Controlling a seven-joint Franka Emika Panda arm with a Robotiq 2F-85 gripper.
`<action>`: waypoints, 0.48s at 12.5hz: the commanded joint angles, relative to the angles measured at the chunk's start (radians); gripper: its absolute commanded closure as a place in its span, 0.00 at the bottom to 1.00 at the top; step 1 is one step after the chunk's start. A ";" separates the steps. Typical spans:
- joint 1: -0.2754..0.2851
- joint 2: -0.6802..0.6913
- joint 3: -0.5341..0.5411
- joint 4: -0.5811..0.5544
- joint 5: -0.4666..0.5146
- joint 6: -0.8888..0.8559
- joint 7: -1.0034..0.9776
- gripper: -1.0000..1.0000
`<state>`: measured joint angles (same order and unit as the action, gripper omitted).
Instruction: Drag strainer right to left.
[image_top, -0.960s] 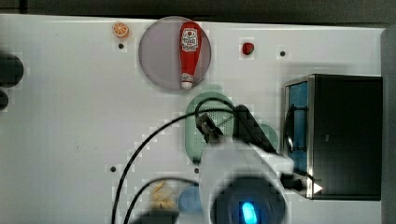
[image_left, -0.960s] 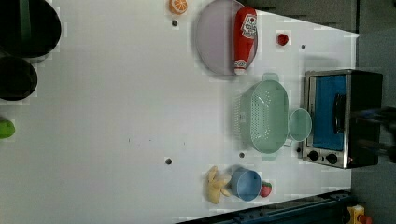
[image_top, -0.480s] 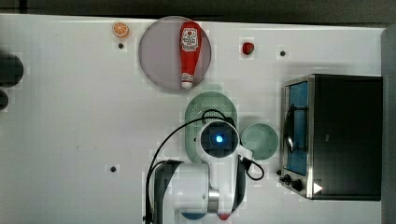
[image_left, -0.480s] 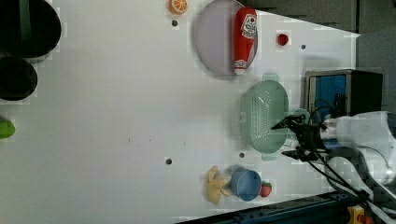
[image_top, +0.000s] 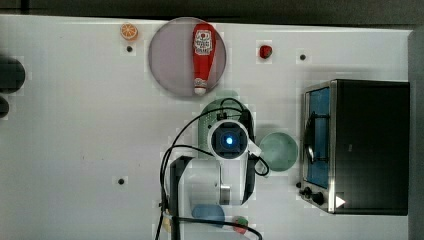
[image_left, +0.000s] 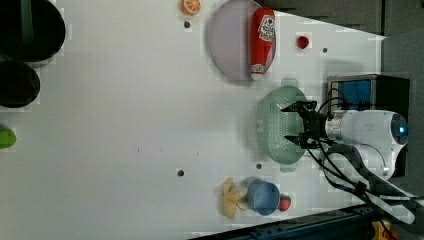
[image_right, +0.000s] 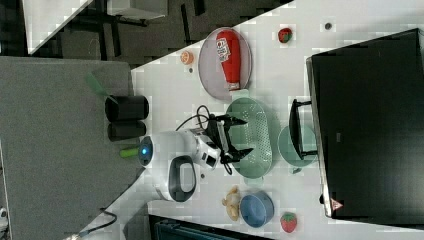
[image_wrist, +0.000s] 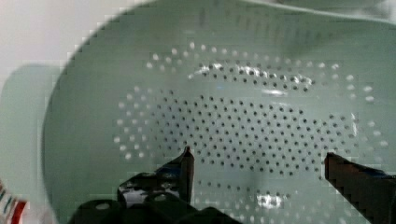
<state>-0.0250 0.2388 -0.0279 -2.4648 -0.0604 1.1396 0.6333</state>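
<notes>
White table (image_top: 75, 150) spans the whole top view, and at its right edge sits the big black toaster oven (image_top: 367, 145), blue glass door facing the middle. The white arm (image_top: 207, 182) comes in from the lower centre of the top view, its wrist housing with a blue light covering most of the strainer (image_left: 280, 125), so from above there's just a mint sliver at upper centre. The left view opens it right up: the whole oval is there, centre-right of the frame, long axis running top to bottom of the picture, small tab handles at its upper and lower ends, dotted bottom facing up. The right view agrees, oval upright in the middle of the frame, just below the grey-lilac plate (image_right: 212, 65) with the red ketchup bottle (image_right: 229, 57) lying on it. The gripper (image_left: 289, 123) hangs over the bowl, its two dark fingers spread wide apart with nothing between them; the wrist view looks straight down into the perforated floor, both fingertips (image_wrist: 187, 161) poised above the holes, and whether they touch I can't tell. Pale green mug (image_top: 278, 151) sits between strainer and oven in the top view. Blue cup (image_left: 264, 197) and banana (image_left: 231, 198) low centre in the left view, strawberry (image_left: 284, 202) beside them, orange slice (image_left: 190, 6) at the top edge.
</notes>
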 joint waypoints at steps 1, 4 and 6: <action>0.029 0.043 0.023 -0.017 0.013 0.035 0.075 0.00; 0.063 0.075 0.028 -0.016 0.014 0.044 0.176 0.00; 0.089 0.082 0.036 -0.015 0.014 0.057 0.268 0.00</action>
<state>0.0343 0.3452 -0.0185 -2.4766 -0.0295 1.1787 0.7769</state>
